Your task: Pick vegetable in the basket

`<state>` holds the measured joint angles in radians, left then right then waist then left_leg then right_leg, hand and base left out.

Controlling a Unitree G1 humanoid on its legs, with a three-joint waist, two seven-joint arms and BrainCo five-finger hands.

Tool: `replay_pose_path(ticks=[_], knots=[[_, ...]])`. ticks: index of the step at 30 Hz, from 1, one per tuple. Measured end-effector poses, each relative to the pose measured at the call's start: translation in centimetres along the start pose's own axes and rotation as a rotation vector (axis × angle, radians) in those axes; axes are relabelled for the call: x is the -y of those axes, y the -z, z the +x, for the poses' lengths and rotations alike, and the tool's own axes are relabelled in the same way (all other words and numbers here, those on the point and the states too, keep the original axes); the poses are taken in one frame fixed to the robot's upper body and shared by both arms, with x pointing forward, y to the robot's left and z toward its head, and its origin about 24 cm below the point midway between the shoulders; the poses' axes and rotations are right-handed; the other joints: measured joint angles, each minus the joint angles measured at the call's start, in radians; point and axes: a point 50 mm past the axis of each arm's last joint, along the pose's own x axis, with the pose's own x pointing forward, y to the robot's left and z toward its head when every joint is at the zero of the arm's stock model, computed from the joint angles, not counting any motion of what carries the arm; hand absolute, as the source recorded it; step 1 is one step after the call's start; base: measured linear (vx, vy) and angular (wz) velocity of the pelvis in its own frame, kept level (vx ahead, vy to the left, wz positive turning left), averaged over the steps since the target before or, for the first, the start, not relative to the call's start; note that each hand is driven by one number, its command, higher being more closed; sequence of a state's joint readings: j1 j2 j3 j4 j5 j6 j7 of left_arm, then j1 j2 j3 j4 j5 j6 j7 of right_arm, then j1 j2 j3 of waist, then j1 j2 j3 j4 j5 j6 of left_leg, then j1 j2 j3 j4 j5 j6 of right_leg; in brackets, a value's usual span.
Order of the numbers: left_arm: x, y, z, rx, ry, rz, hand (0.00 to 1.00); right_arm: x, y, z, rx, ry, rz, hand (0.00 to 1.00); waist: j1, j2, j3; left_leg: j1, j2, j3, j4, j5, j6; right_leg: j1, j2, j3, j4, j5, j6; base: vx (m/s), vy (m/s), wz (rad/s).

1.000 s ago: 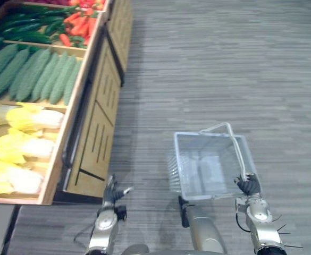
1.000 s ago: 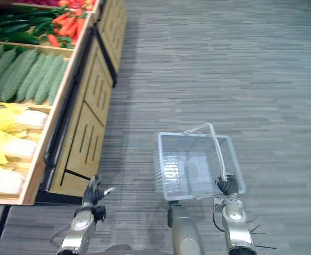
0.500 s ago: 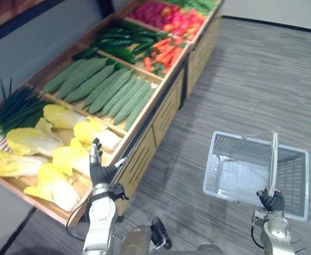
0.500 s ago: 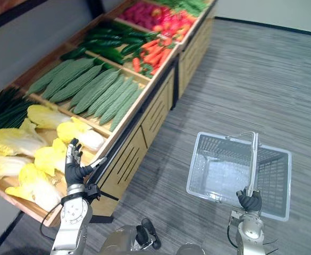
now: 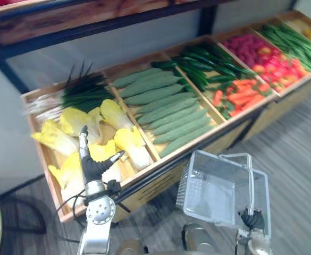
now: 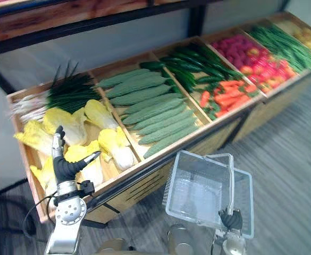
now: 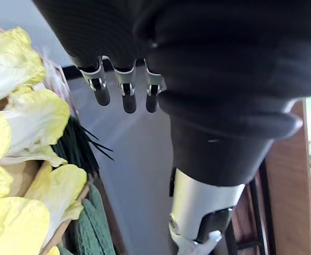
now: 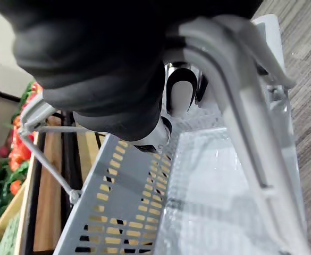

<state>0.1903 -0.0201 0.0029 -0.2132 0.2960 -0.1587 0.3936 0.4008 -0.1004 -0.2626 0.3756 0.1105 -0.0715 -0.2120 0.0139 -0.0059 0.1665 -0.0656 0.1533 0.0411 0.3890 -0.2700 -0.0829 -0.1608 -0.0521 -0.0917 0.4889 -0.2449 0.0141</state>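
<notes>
A wooden produce stand [image 5: 144, 183] holds yellow-white cabbages [image 5: 70, 125], green bitter gourds [image 5: 166, 109], cucumbers [image 5: 208, 66], carrots [image 5: 240, 95] and green onions [image 5: 83, 90]. My left hand [image 5: 94, 167] is open, its fingers straight up, raised in front of the cabbages [image 7: 17, 133] and holding nothing. My right hand [image 5: 251, 219] is shut on the handle [image 8: 235, 106] of an empty pale grey basket [image 5: 208, 188], which hangs in front of the stand. The left hand [image 6: 65, 167] and the basket [image 6: 192, 188] also show in the right eye view.
Red peppers [image 5: 245, 48] and green beans [image 5: 293, 42] fill the far right bins. A dark shelf rail [image 5: 91, 21] runs above the stand. Grey plank floor [image 5: 299, 170] lies to the right of the basket.
The whole view has swung toward the stand, which now lies across the picture. My left hand stays raised and open by the cabbages; my right hand still holds the basket.
</notes>
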Motion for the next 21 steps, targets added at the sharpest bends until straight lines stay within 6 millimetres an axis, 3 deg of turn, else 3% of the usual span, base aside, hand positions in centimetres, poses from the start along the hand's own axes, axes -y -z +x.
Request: replay_pose_path(ticks=[3,9,14,18,21], knots=[[0.0,1.4,0.6,-0.051,0.019,0.044,0.00,-0.2,0.3,-0.1,-0.014,0.000,0.024,1.00,-0.001,-0.012,-0.009,-0.006,0.010,0.050,-0.040,0.023,0.020,-0.001,-0.017,-0.022,-0.026,0.017,0.002,-0.10,-0.014,0.29],[-0.1,4.5,1.9,-0.159,0.048,0.161,0.00,-0.6,1.1,-0.2,-0.049,-0.046,0.021,1.00,-0.006,-0.027,-0.033,0.010,0.002,0.103,-0.170,0.116,-0.009,-0.017,-0.023,-0.013,-0.088,0.057,0.023,-0.03,0.015,0.02],[-0.5,6.1,3.8,-0.196,0.059,0.282,0.00,-1.2,1.3,0.0,-0.063,-0.068,0.012,1.00,-0.031,-0.037,-0.036,0.010,-0.004,0.126,-0.239,0.167,-0.036,-0.049,-0.013,0.002,-0.102,0.077,0.010,0.04,-0.004,-0.09],[0.0,6.3,5.3,-0.196,0.073,0.310,0.00,-1.5,1.1,0.0,-0.057,-0.094,0.008,1.00,-0.038,-0.043,-0.032,-0.008,-0.002,0.141,-0.240,0.170,-0.040,-0.088,-0.004,0.022,-0.090,0.077,0.009,0.05,-0.024,-0.17],[0.3,5.6,7.5,-0.155,0.079,0.347,0.00,-2.4,0.3,0.4,-0.026,-0.120,0.013,1.00,-0.055,-0.065,-0.006,-0.031,0.004,0.154,-0.228,0.170,-0.040,-0.115,0.002,0.033,-0.084,0.081,0.003,-0.02,-0.024,-0.12]])
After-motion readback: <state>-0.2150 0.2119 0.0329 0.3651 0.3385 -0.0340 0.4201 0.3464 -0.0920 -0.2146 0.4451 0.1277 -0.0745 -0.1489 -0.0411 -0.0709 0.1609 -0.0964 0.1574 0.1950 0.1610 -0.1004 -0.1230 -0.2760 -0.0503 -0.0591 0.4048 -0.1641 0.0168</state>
